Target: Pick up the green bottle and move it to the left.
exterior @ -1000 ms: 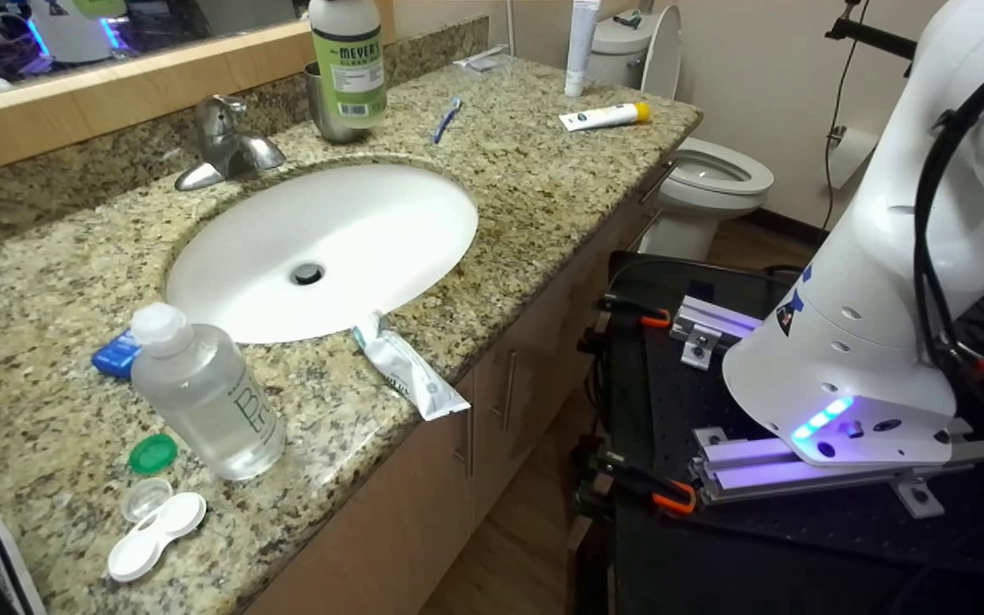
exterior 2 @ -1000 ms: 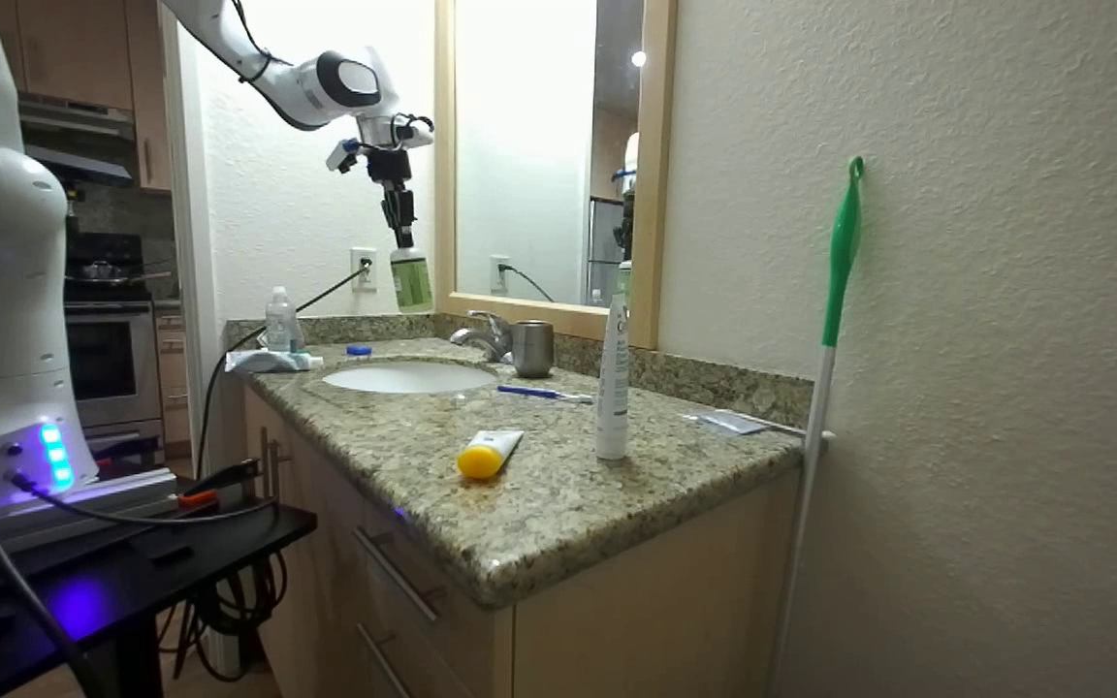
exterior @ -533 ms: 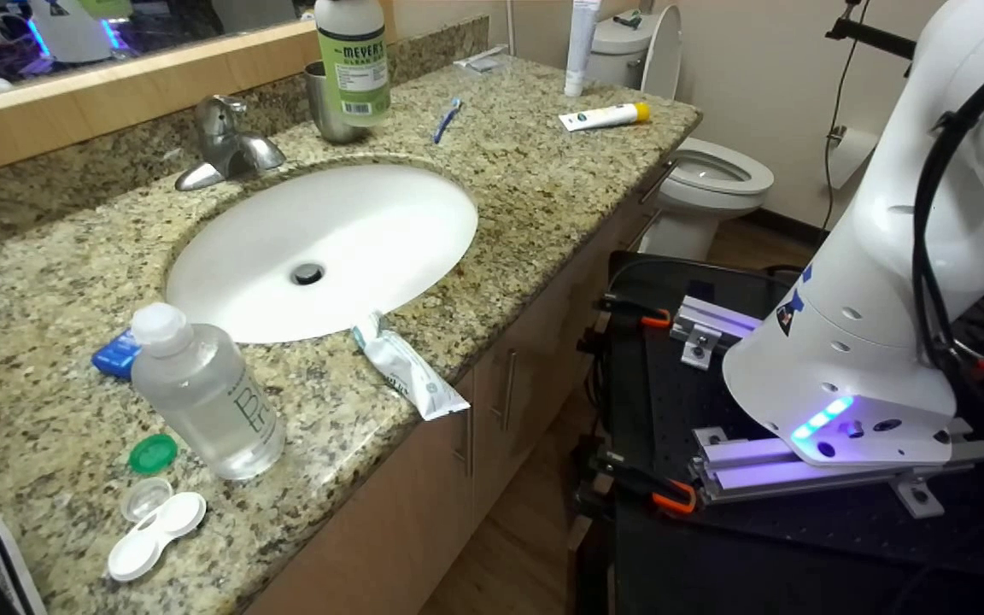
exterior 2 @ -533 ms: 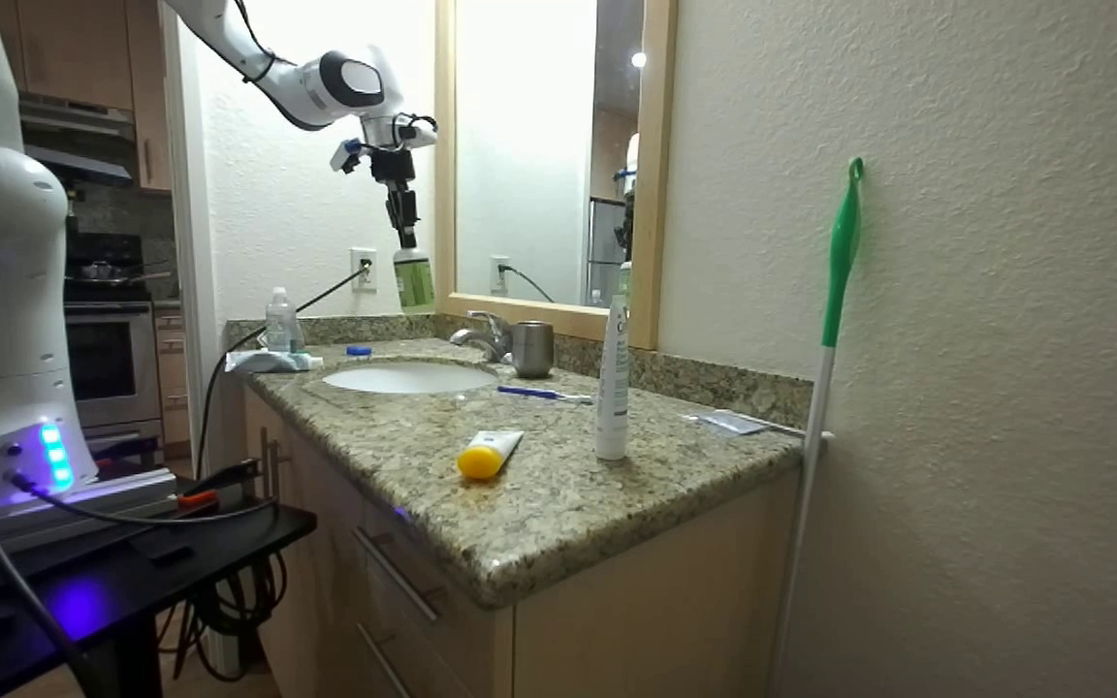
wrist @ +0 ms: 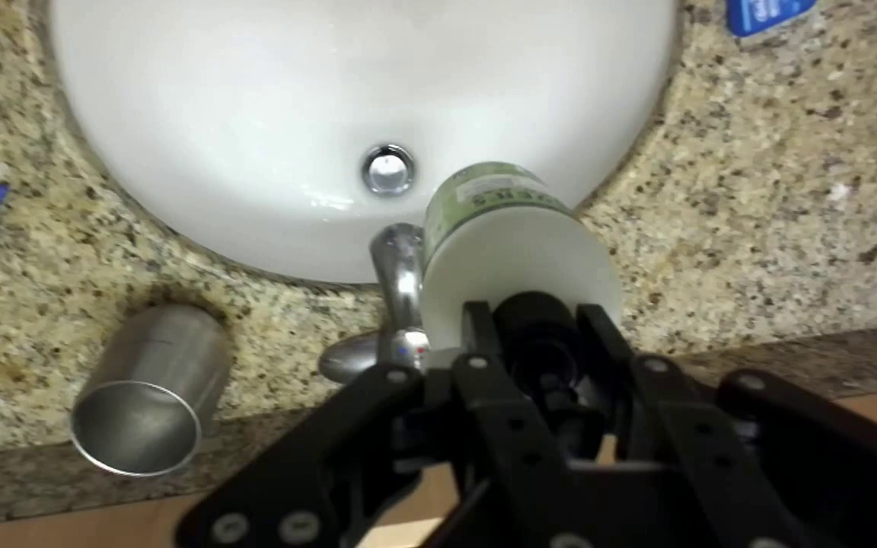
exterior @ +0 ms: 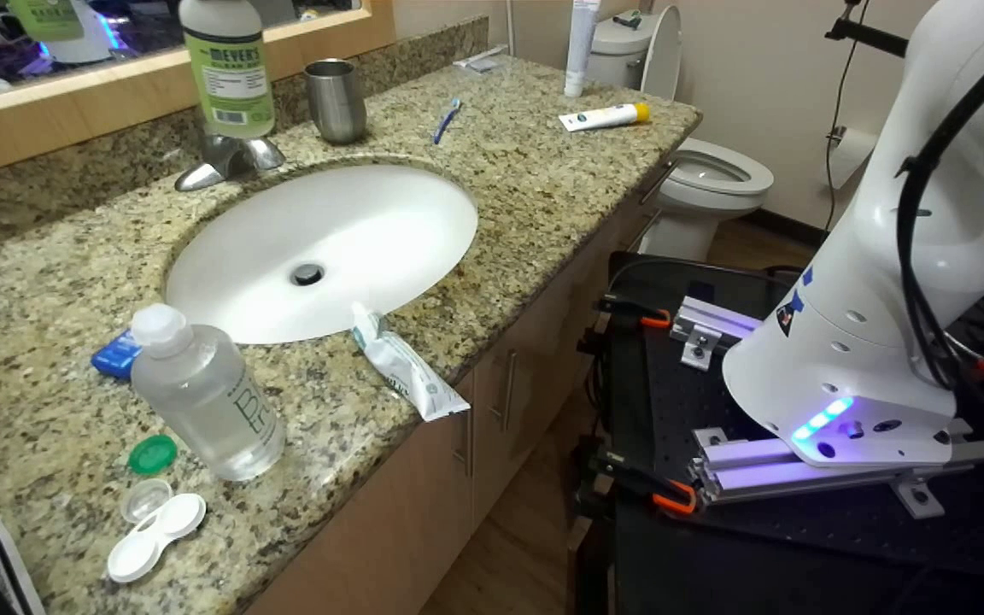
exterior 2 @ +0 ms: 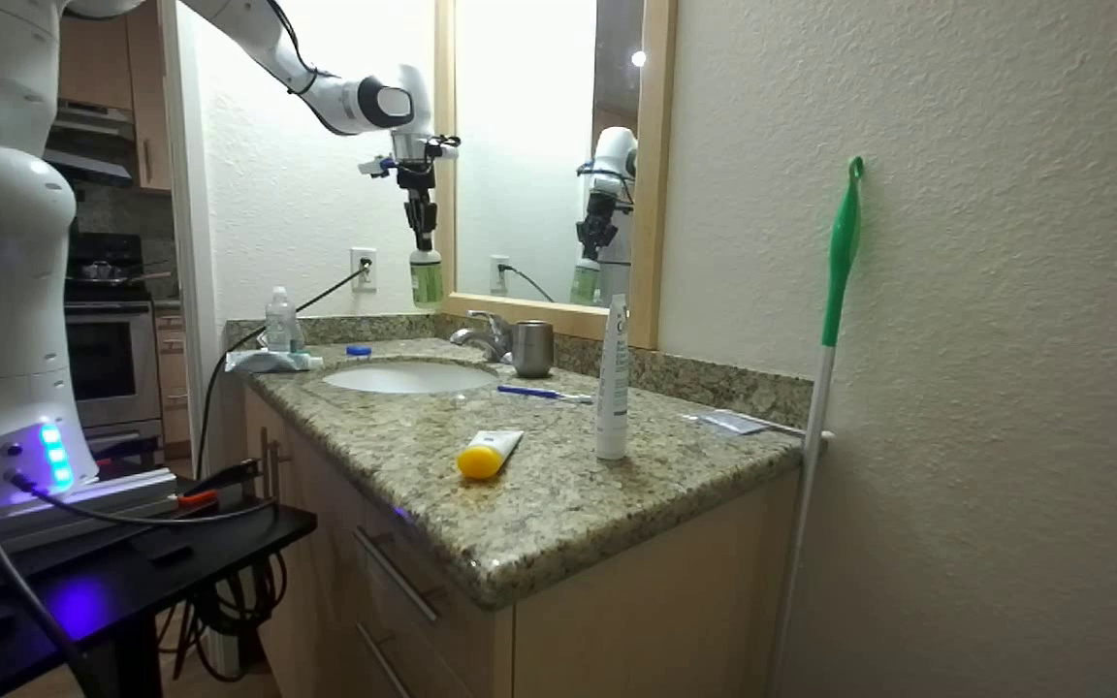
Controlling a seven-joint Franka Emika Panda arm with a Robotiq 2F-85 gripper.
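Note:
The green bottle (exterior: 236, 73) has a pale translucent body, a green label and a dark pump top. It hangs upright in the air by the mirror, in front of the faucet's top in an exterior view. It also shows in an exterior view (exterior 2: 426, 279) and in the wrist view (wrist: 518, 251). My gripper (wrist: 535, 320) is shut on its dark pump top, with one finger on each side. The gripper (exterior 2: 425, 242) is above the bottle in an exterior view. The bottle's base is hidden in the wrist view, where its body is beside the faucet.
The faucet (wrist: 400, 281) and metal cup (exterior: 336, 101) stand behind the sink (exterior: 389, 248). A clear bottle (exterior: 210, 401), toothpaste tube (exterior: 411, 371), blue box (exterior: 116, 354) and contact lens case (exterior: 156, 536) lie nearer. The mirror (exterior 2: 525, 145) is close behind the bottle.
The held bottle has moved left in an exterior view, from in front of the metal cup to the faucet. In an exterior view the arm and bottle have shifted a little right, toward the mirror.

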